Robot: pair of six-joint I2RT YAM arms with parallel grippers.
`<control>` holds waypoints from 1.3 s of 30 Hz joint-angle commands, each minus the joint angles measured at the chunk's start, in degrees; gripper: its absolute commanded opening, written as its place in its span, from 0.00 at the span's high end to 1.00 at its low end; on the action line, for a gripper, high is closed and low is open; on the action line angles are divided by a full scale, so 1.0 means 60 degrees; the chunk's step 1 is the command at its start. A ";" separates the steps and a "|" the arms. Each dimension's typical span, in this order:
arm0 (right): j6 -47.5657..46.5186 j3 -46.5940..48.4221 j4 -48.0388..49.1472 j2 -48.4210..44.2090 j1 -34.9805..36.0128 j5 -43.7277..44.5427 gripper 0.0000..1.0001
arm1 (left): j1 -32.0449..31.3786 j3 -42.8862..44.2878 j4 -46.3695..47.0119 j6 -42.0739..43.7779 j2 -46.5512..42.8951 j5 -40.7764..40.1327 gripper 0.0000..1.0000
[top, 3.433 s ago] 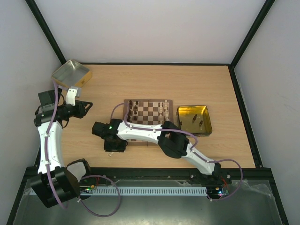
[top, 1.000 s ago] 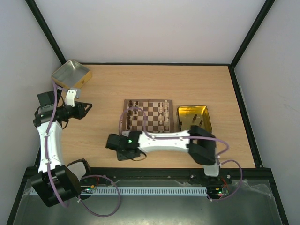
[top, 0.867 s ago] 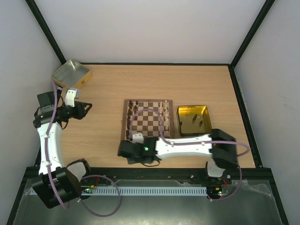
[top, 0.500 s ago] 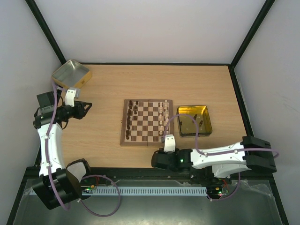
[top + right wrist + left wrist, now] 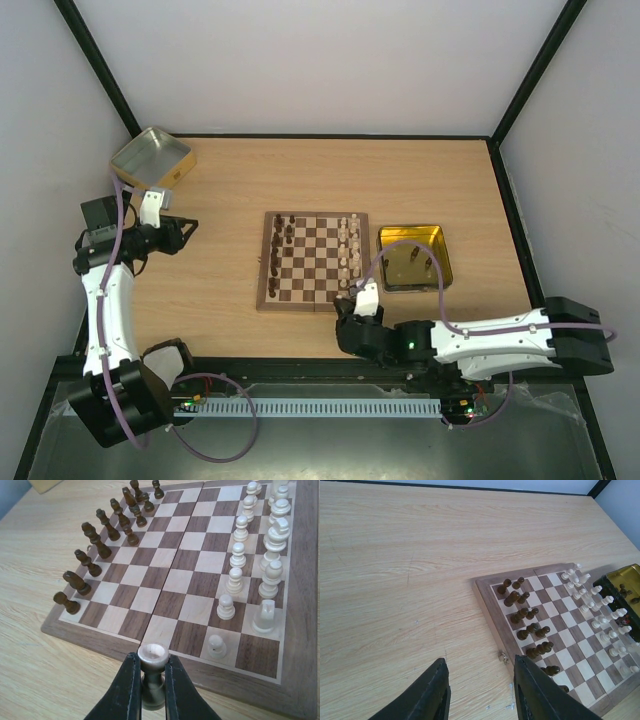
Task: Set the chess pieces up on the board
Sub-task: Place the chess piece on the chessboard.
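Observation:
The board (image 5: 262, 292) lies mid-table, with dark brown pieces (image 5: 278, 245) along its left side and pale cream pieces (image 5: 349, 250) along its right. My right gripper (image 5: 345, 304) is at the board's near right edge. In the right wrist view my right gripper (image 5: 151, 657) is shut on a pale cream piece (image 5: 152, 656), held upright just in front of the board's near rim (image 5: 300, 630). My left gripper (image 5: 186, 228) is open and empty, well left of the board. In the left wrist view its fingers (image 5: 434, 690) frame bare table beside the board's rim (image 5: 490, 611).
A gold tray (image 5: 392, 240) right of the board holds a few pieces. A second metal tin (image 5: 152, 157) stands at the far left corner. Black frame posts and pale walls border the table.
My right arm has swept from the board's left side round its near edge to the near right corner, carrying the piece. The left arm has not moved.

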 commanded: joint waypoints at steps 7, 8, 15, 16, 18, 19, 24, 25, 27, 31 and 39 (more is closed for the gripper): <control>-0.1199 0.0991 0.1530 0.2972 0.0050 0.0430 0.98 | -0.0048 -0.0122 0.0073 0.0013 -0.0076 0.0168 0.63; -0.1309 0.1109 0.1716 0.3207 0.0047 0.0439 0.98 | -0.0062 -0.0120 0.0067 0.0020 -0.0079 0.0175 0.63; -0.1796 0.1652 0.2639 0.4305 -0.0208 0.0451 0.98 | -0.0084 -0.0126 0.0054 0.0066 -0.0120 0.0197 0.63; -0.1813 0.1675 0.2763 0.4434 -0.0301 0.0385 0.98 | -0.0077 -0.0126 0.0044 0.0065 -0.0121 0.0204 0.63; -0.1830 0.1672 0.3023 0.4677 -0.0413 0.0321 0.98 | -0.0084 -0.0106 -0.0036 0.0158 -0.0125 0.0243 0.63; -0.1829 0.1657 0.3148 0.4774 -0.0456 0.0303 0.98 | -0.0084 -0.0090 -0.0062 0.0190 -0.0125 0.0261 0.63; -0.2021 0.1526 0.3975 0.5247 -0.0587 0.0408 0.98 | -0.0084 -0.0096 -0.0081 0.0225 -0.0166 0.0293 0.63; -0.2078 0.1516 0.4113 0.5337 -0.0629 0.0418 0.98 | -0.0085 -0.0089 -0.0070 0.0226 -0.0167 0.0305 0.63; -0.2191 0.1549 0.4346 0.5504 -0.0691 0.0493 0.98 | -0.0082 -0.0096 -0.0081 0.0233 -0.0157 0.0307 0.63; -0.2417 0.1542 0.4780 0.5791 -0.0717 0.0688 0.98 | -0.0099 -0.0096 -0.0097 0.0283 -0.0134 0.0366 0.62; -0.2607 0.1466 0.5414 0.6362 -0.0735 0.0688 0.95 | -0.0127 -0.0088 -0.0124 0.0314 -0.0115 0.0410 0.60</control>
